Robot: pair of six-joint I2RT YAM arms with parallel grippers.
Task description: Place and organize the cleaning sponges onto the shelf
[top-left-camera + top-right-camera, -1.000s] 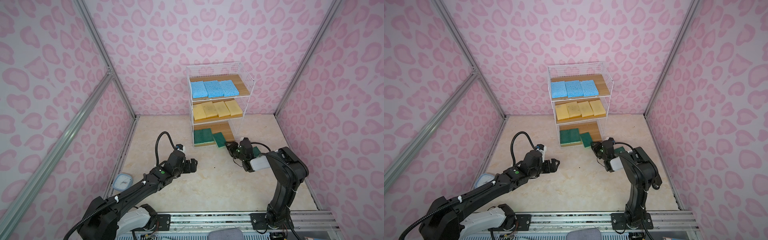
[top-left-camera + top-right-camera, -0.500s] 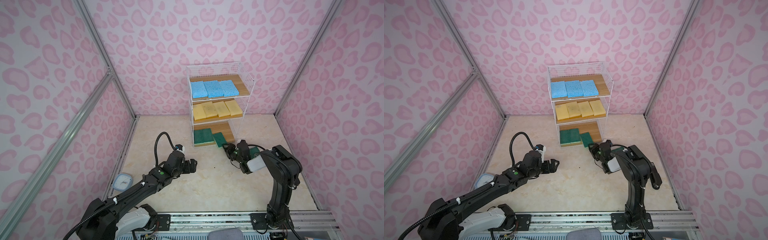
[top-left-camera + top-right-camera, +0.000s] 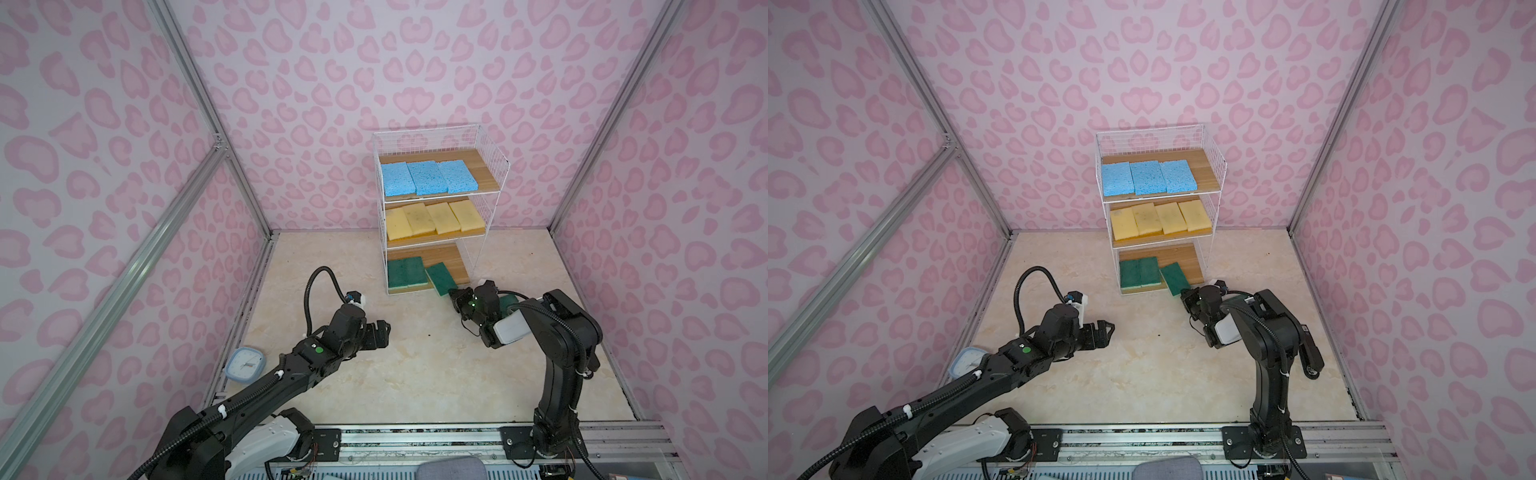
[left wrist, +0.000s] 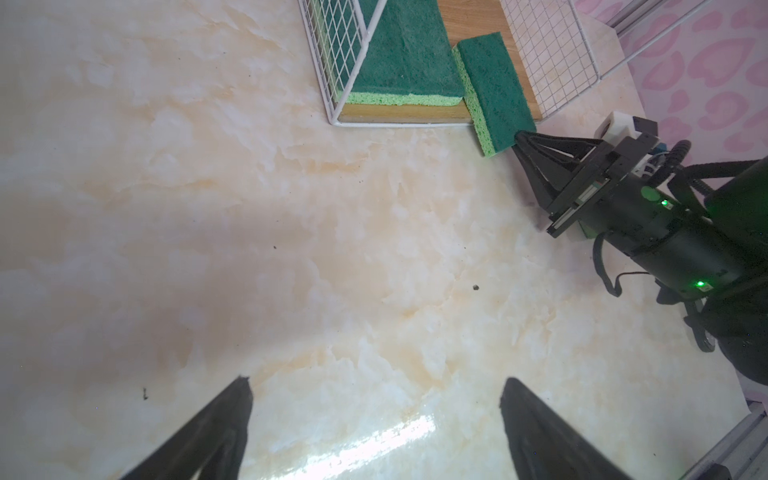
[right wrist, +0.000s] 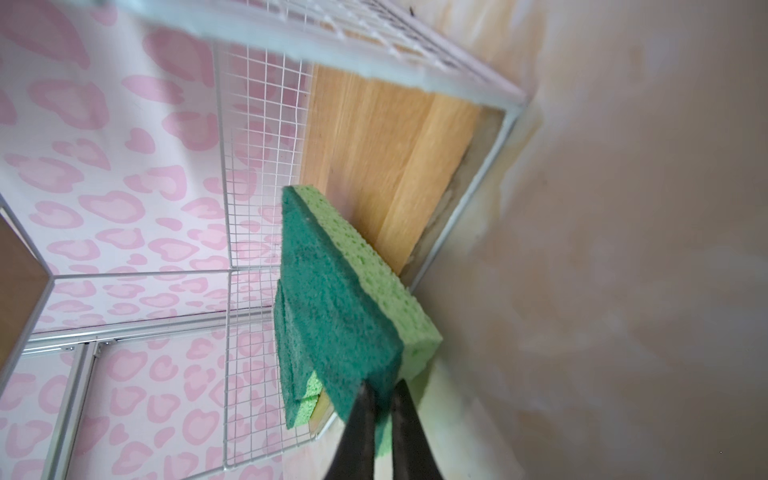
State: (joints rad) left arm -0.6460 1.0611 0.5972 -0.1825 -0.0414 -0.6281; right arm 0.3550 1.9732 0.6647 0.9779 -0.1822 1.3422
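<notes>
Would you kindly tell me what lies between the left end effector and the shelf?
Only bare marbled tabletop, save a few tiny dark specks, lies between the left end effector and the shelf; the left wrist view shows it.

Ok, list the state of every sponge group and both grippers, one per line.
blue sponges: three flat, top board.
yellow sponges: four flat, middle board.
green pair: flat, bottom board.
third green sponge: slanted, overhanging bottom board's front edge.
fourth green sponge: on floor.
left gripper: open, empty.
right gripper: shut, tips at third green sponge's end.
</notes>
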